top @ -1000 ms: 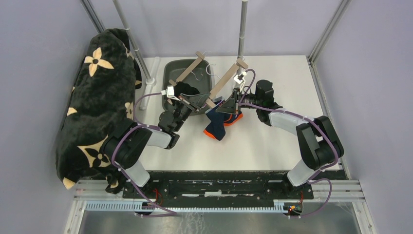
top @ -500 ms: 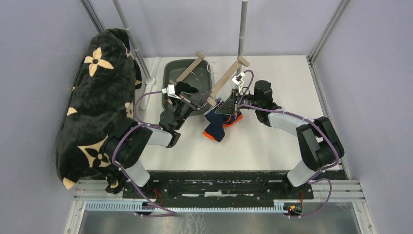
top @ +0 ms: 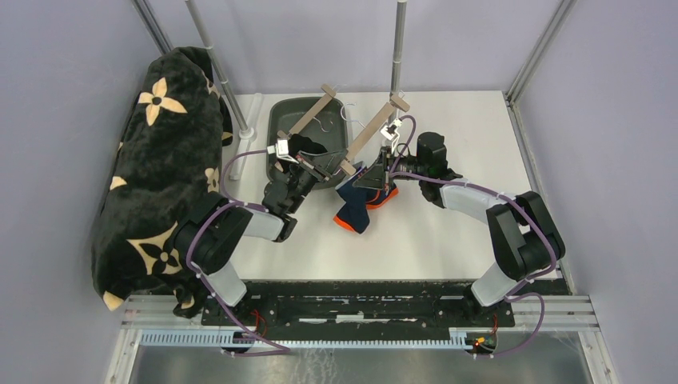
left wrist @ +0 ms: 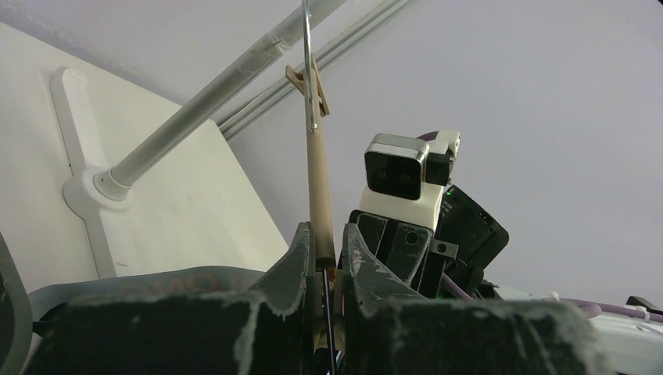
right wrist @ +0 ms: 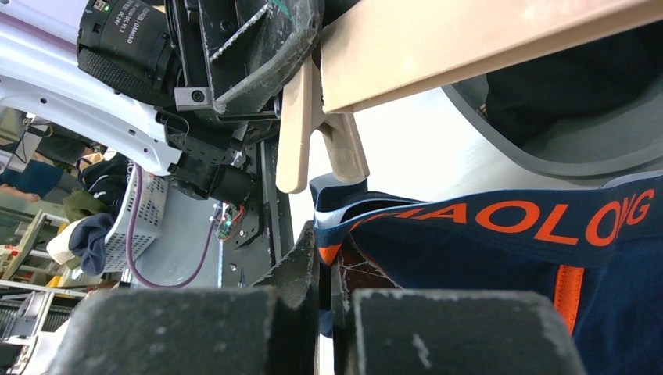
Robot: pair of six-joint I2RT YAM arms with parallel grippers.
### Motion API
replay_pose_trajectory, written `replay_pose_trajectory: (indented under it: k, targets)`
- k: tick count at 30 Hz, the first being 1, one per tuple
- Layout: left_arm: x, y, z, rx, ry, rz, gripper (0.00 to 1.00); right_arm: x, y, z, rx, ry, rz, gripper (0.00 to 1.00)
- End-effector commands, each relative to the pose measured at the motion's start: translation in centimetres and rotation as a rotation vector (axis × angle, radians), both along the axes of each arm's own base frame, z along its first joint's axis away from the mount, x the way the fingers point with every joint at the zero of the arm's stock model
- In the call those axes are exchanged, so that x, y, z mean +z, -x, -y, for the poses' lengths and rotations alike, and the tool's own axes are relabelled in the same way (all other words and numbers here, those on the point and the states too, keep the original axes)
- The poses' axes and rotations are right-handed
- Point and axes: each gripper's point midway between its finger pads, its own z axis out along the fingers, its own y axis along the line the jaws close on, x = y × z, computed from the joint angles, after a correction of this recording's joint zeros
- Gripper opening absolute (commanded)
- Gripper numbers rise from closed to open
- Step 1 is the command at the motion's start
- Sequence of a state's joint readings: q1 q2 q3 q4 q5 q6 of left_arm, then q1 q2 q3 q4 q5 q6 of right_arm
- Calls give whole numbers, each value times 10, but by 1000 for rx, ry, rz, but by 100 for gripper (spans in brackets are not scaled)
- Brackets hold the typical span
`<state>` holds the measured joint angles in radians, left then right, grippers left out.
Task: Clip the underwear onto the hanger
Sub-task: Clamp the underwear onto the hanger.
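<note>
The left gripper is clamped tight on the lower end of the wooden hanger. The right gripper pinches a waistband corner of the navy underwear, just under the hanger's clip. This is near the tabletop's middle, in front of the grey tray. Orange waistband lettering reads "HAOLONG", though leading letters may be hidden.

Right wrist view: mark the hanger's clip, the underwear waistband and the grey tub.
hanger's clip [right wrist: 299, 133]: right wrist view, its longer wooden leg.
underwear waistband [right wrist: 500, 226]: right wrist view, lettered navy band.
grey tub [right wrist: 610, 152]: right wrist view, its rim.
</note>
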<state>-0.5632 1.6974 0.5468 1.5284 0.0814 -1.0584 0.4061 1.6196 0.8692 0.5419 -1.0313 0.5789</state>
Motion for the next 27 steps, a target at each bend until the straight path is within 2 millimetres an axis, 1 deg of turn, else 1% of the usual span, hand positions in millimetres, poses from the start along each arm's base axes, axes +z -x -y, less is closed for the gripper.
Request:
replay_pose_trajectory:
  k: [1, 12, 20, 27]
  targets:
    - [54, 21, -10, -15, 128, 179, 3, 32, -8, -4, -9, -48, 111, 1]
    - [55, 23, -13, -5, 129, 179, 3, 40, -19, -8, -46, -92, 100, 1]
    - [58, 25, -15, -2, 133, 185, 3, 41, -26, -7, -79, -91, 92, 1]
    - [56, 27, -17, 4, 126, 185, 3, 41, -34, -4, -111, -90, 85, 1]
